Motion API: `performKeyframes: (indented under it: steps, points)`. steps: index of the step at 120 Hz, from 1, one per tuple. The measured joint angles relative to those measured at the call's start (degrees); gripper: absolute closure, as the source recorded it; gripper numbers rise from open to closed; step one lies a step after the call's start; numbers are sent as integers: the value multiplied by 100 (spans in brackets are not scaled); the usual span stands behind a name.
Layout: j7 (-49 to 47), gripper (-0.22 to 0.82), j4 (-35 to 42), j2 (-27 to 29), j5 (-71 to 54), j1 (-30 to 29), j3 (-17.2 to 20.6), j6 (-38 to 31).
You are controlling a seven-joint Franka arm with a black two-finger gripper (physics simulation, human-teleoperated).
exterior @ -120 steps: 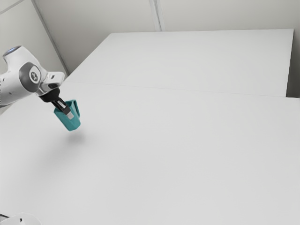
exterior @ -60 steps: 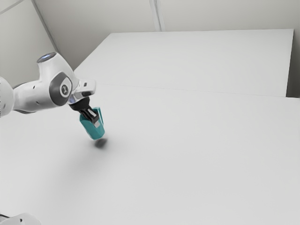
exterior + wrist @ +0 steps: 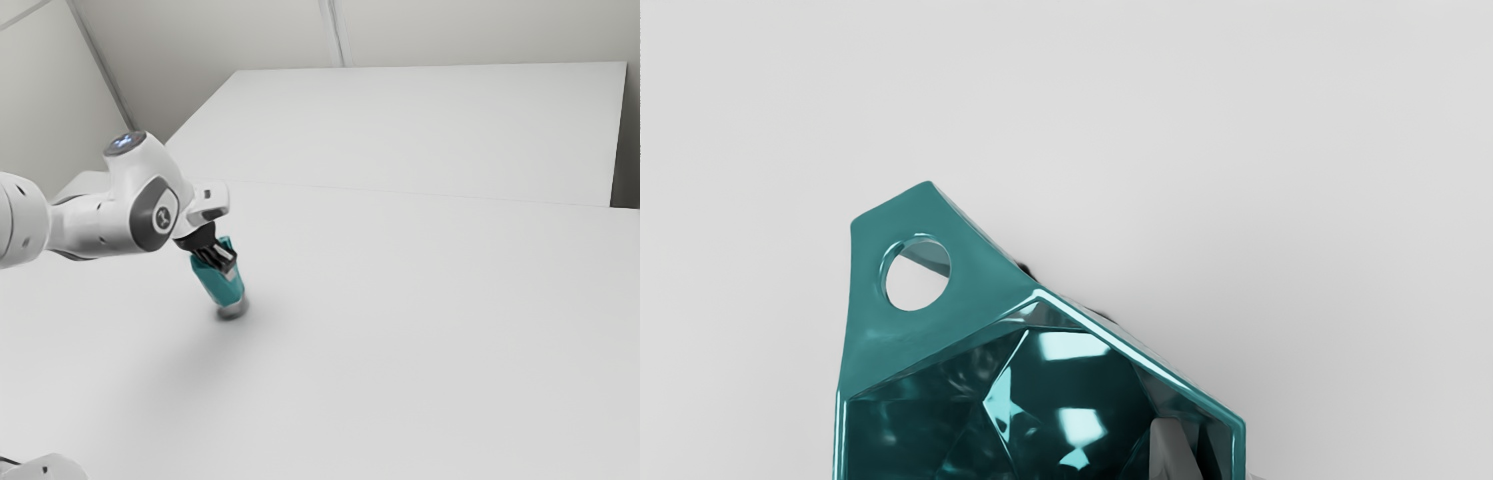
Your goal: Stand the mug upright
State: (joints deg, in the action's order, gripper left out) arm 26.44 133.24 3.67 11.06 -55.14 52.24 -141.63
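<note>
Student: Where does the mug [image 3: 221, 288] lie in the exterior view?

Tutor: Left of centre, about midway down the frame. It is teal and tilted, with its open end toward the upper left and its base toward the lower right, just above a dark shadow [image 3: 232, 314] on the white worktop [image 3: 400, 350]. Whether base and worktop touch cannot be told.

Student: And the hand [image 3: 230, 268]?

Tutor: Clenched on the mug at its open end. The white arm [image 3: 95, 228] enters from the exterior view's left and slopes down to it.

Student: What does the wrist view add?

Tutor: The inside of the mug, dark and faceted, bounded by an angular rim [image 3: 1140, 350]. A grey finger [image 3: 1173, 453] stands inside, next to the wall; a pale sliver shows just outside that same wall. The handle [image 3: 926, 210], pierced by a round hole, juts from the side of the mug away from the fingertips.

Student: What else is visible in the exterior view?

Tutor: A rounded white part [image 3: 50, 470] in the lower left corner, and a pale wall [image 3: 200, 40] along the top.
</note>
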Motion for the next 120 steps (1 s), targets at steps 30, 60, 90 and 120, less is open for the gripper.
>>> performKeyframes:
  steps: [30, 60, 90, 120]
  points:
    - [-239, 77, 167, -181, -65, 56, 26, -401]
    - [-395, 73, 236, -296, -67, 54, 27, -565]
    - [-556, 26, 321, -234, -32, 64, 23, -553]
    - [-685, 8, 195, 439, 4, 84, 58, -165]
